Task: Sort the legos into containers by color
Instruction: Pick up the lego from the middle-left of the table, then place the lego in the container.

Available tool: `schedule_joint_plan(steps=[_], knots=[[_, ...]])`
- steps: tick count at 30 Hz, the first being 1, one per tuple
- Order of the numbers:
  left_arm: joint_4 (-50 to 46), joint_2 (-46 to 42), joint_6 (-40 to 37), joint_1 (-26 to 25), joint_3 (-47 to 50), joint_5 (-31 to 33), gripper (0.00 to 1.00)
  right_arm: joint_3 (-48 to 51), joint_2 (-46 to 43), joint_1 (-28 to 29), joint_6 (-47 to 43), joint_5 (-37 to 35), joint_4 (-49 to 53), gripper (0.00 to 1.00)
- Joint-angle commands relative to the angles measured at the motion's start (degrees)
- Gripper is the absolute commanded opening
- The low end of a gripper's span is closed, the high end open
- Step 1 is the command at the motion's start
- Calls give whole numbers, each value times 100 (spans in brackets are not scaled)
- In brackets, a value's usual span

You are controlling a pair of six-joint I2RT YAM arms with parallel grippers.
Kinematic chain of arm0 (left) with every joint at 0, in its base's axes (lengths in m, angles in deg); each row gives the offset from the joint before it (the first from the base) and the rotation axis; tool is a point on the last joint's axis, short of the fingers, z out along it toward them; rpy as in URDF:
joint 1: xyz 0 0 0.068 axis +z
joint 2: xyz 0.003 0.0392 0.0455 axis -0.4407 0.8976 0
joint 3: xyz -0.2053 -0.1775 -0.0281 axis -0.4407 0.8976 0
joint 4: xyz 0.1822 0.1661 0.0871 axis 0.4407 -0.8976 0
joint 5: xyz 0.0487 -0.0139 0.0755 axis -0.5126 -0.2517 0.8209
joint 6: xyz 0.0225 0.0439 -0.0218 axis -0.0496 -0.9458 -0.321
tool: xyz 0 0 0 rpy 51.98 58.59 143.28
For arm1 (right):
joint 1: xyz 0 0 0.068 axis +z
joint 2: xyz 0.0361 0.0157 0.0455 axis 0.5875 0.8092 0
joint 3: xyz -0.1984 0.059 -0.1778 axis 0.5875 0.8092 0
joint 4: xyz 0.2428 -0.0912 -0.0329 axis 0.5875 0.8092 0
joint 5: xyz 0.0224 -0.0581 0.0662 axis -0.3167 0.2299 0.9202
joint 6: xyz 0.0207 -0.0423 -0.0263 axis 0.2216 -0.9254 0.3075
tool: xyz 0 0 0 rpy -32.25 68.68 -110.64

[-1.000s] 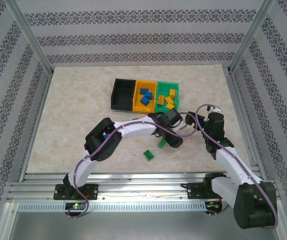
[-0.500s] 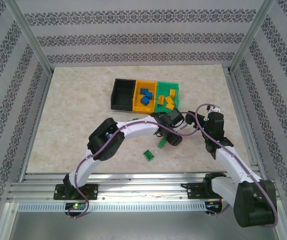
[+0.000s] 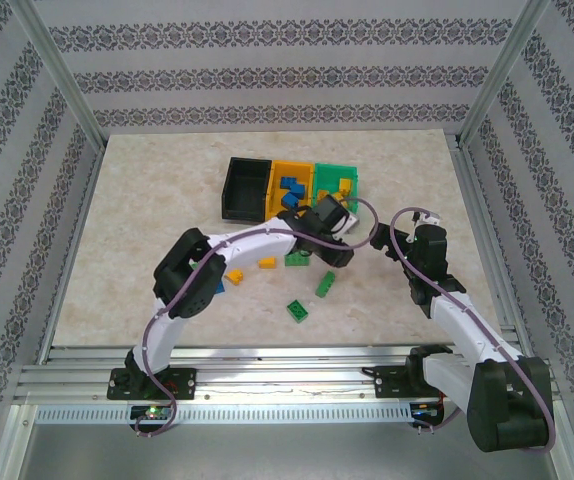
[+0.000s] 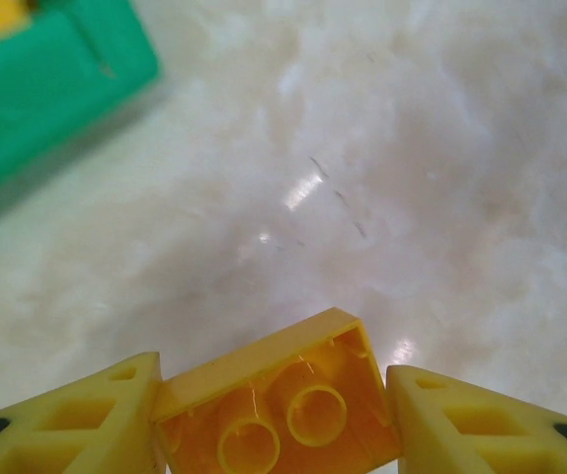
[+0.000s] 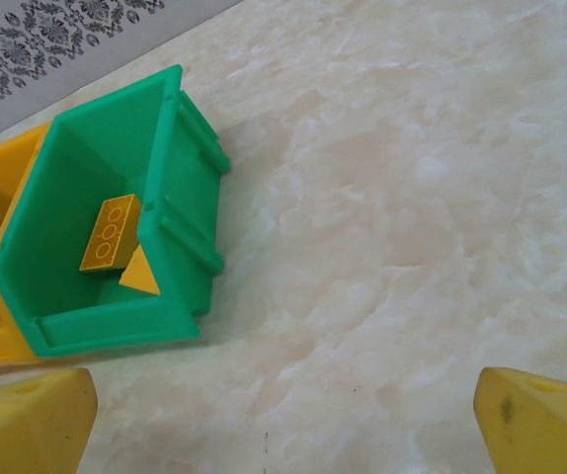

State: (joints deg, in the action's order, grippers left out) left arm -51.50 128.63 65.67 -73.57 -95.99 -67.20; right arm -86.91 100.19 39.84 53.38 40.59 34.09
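Yellow brick [image 4: 282,400], hollow underside with round tubes showing, is pinched in the left jaws over the glossy marbled counter [image 4: 412,148]; right jaws gape wide, empty, by the green bin [image 5: 116,331].

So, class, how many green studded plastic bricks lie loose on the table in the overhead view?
3. One green studded plastic brick beside the left arm, another green brick right of it, a third green brick lowest in view. The arm may hide others.
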Motion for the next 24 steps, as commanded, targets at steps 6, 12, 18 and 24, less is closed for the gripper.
schedule_joint_plan(steps=[6, 12, 18, 24], knots=[[-298, 367, -479, 455, -1503, 785, 59, 61, 49, -34, 81, 100, -251, 98], [-1461, 1168, -680, 532, -3174, 1362, 77, 59, -97, -30, 98, 152, -187, 98], [-793, 471, -515, 532, -1944, 1125, 78, 69, -153, -34, 90, 161, -186, 98], [601, -922, -262, 532, 296, 1003, 81, 70, -31, -34, 147, 228, -279, 98]])
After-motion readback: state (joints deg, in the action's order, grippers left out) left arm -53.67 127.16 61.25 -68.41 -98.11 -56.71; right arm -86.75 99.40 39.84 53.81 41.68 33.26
